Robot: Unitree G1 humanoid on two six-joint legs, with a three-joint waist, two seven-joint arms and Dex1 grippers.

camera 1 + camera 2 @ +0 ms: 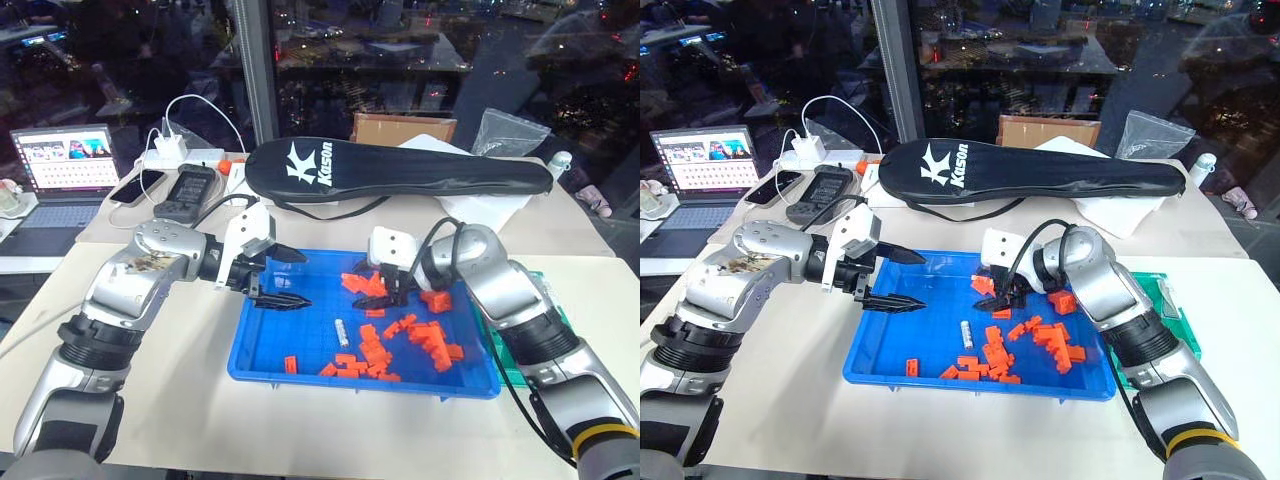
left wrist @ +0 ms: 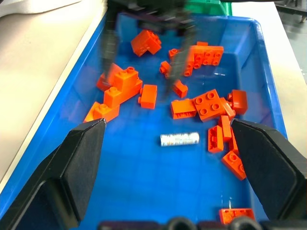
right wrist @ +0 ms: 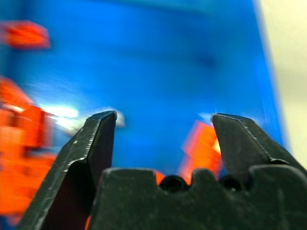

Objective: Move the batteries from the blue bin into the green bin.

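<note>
The blue bin [image 1: 262,358] lies in the middle of the table, scattered with orange blocks [image 1: 428,338]. One battery [image 1: 340,328], a small silvery cylinder, lies on the bin floor left of the blocks, also seen as the battery [image 2: 179,139] in the left wrist view. My left gripper [image 1: 290,278] hovers open over the bin's left end, pointing right toward the battery, with nothing between its fingers. My right gripper [image 1: 378,290] hangs open above the blocks at the bin's far side, empty. The green bin [image 1: 1162,298] peeks out on the right, mostly hidden behind my right arm.
A long black racket bag [image 1: 400,170] lies just beyond the blue bin. A laptop [image 1: 65,165], phones [image 1: 185,195] and a white power strip with cables [image 1: 180,152] sit at the back left. A cardboard box [image 1: 400,127] and plastic bag [image 1: 508,132] stand behind.
</note>
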